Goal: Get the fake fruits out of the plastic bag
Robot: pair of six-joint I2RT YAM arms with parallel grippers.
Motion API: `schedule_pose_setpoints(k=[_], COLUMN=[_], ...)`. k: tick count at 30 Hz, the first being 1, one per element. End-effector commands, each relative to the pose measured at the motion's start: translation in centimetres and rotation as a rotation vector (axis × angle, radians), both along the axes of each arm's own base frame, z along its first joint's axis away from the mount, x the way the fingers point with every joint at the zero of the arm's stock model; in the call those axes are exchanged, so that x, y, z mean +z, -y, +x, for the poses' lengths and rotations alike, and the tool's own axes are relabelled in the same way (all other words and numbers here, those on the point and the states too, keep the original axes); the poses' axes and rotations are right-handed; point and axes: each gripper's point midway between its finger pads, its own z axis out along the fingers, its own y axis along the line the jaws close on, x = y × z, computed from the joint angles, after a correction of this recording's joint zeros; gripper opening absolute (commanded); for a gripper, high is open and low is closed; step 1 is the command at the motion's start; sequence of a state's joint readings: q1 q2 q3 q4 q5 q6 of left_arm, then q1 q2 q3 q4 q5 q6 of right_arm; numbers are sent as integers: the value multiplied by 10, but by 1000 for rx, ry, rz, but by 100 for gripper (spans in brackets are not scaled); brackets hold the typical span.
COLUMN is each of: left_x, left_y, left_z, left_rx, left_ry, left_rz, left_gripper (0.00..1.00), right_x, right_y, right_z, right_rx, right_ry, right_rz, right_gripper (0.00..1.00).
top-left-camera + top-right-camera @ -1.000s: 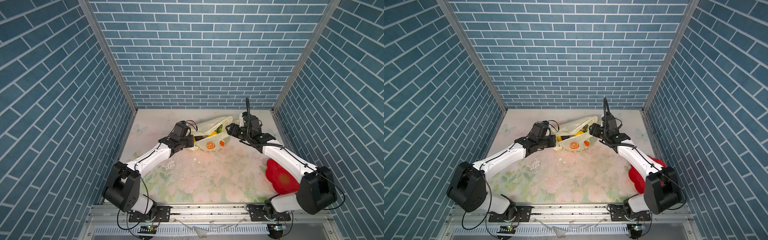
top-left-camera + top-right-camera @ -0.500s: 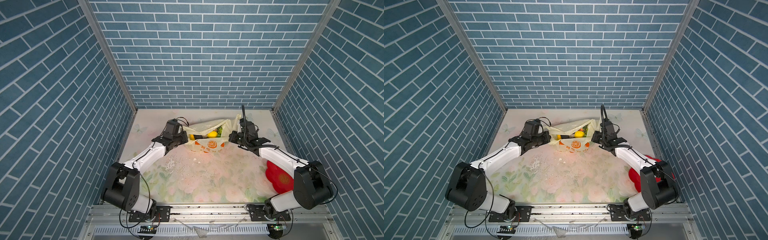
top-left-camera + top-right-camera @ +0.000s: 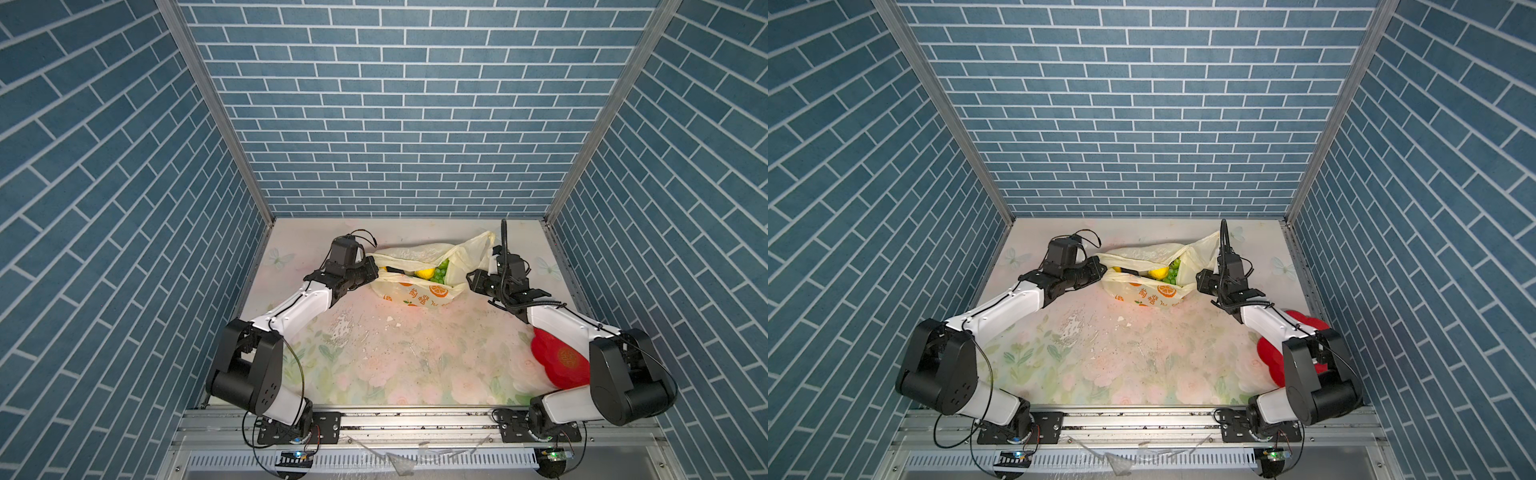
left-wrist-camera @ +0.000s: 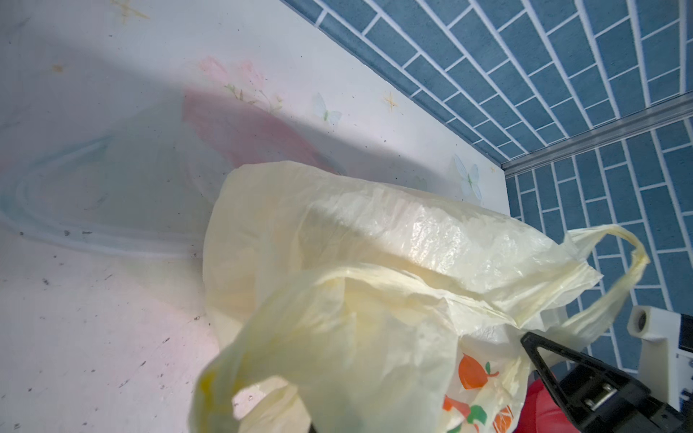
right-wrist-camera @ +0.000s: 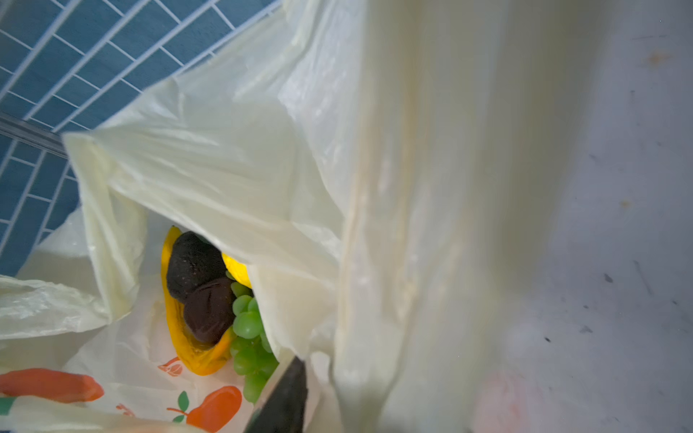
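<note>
The plastic bag (image 3: 415, 254) lies slumped, w/ the fake fruits (image 3: 434, 275) all inside it; none has been taken out yet. The left gripper (image 3: 371, 272) is set at the bag's left end, jaws fully closed and pinched on the rim film there. This is prob. done so that end is anchored and the mouth is drawn into a slit. The right gripper (image 3: 471, 279) is placed touching the bag's opposite end, just below the free loop handle (image 3: 484, 245). In the right wrist view only one finger (image 5: 285, 397) is shown beside a blurred strip of film, so the jaw width, and whether film is caught, can't be told. The two-ended setup is judged as meant to stretch the mouth for a reach-in.

The bag's long axis is run from gripper to gripper, w/ the mouth faced up. Inside the bag, a banana (image 5: 176, 337) is laid approx. along that axis. Dark brown pieces (image 5: 202, 285) are nested against it, and grapes (image 5: 247, 326) are seen beside them, toward the bag's right end. A red plate (image 3: 557, 361) is found well apart from the bag, on its right-gripper side, partly hidden by the arm.
</note>
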State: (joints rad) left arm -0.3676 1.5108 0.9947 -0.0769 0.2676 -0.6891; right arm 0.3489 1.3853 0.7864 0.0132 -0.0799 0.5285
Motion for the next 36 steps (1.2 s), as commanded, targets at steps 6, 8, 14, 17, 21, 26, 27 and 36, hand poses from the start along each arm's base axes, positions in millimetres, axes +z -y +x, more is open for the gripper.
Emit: schedule_pose_setpoints(k=[6,8,14,17,21,26,27,36], left_x=[10,11,16,17,18,21,20,9], left_y=[-8,-8,-9,-9,-9,-8,-6,-24], left_z=[-5,-4,-5,-6,-6,-7,-7,-12], left_rx=[7,7,4,1,-3,-13,-20,-35], left_ry=[24,24,29,28,29,29,25,-16], left_rz=[74,76,87,86,88,87,85,105], left_gripper=[0,0,0,0,0,0,0,0], right_x=[76,82,65,53,34,14,11,12], right_y=[21,9,-19,-30,-40,-46,-48,-38], right_z=[-16,-13,18,32,45,62,65,87], right_rx=[-15,16,76,98,115,96,93,75], right_ry=[93,102,59,32,-8,-49,-54,-68], right_rz=[-408,-469,-535,-546,-562,-584,-587,-513], right_gripper=[69,72,87,94,94,91,89,0])
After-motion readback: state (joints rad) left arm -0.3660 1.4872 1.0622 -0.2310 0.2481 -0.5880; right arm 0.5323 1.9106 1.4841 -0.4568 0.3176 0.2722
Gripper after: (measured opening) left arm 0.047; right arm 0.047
